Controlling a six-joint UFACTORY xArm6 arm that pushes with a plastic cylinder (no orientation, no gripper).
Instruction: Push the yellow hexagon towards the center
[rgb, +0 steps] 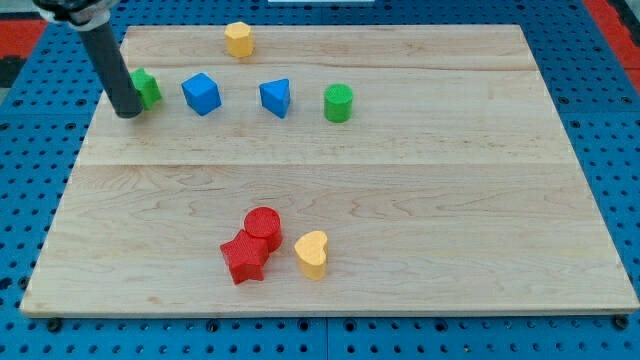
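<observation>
The yellow hexagon (238, 39) sits near the board's top edge, left of the middle. My tip (127, 112) rests on the board at the view's left, touching or just in front of a green block (146, 88) that the rod partly hides. The hexagon lies well up and to the right of the tip.
A blue cube (201, 93), a blue triangular block (276, 97) and a green cylinder (338, 102) stand in a row right of the tip. A red cylinder (263, 226), a red star (244, 258) and a yellow heart (312, 253) cluster near the bottom. The wooden board (480, 180) lies on a blue pegboard.
</observation>
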